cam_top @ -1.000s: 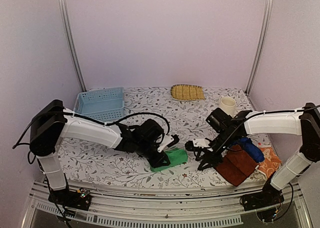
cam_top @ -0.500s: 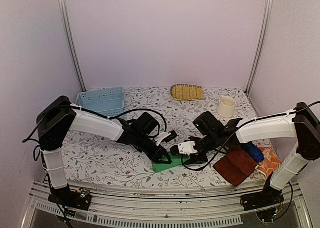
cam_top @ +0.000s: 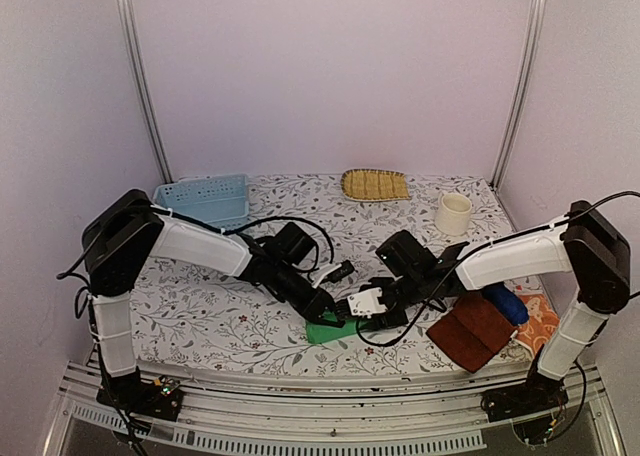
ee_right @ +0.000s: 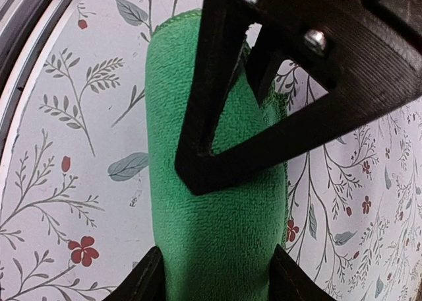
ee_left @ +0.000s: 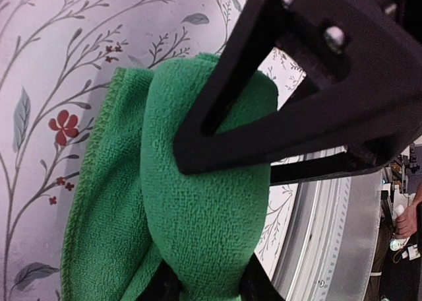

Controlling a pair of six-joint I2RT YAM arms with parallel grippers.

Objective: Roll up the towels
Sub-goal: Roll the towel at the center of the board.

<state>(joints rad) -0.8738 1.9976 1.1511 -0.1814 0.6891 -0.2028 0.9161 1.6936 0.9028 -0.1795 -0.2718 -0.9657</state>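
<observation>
The left hand [cam_top: 330, 314] clasps the half-rolled green towel [cam_top: 322, 330] and the right hand is closing on it near the tabletop's [cam_top: 200, 316] front edge; we judge that an uneven pull could slacken the roll. Only the wrist views show its loose hem [ee_left: 92, 182], hidden from above

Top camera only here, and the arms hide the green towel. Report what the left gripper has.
Observer: The left gripper is closed on a rolled bulge of the green towel.
Operator: Now the right one.
Observer: The right gripper is just closing on the roll; the cloth fills the gap between its fingers.
Operator: Give me the unrolled part.
Observer: In the left wrist view, a flat layer with a stitched edge lies on the floral tablecloth beside the roll.
</observation>
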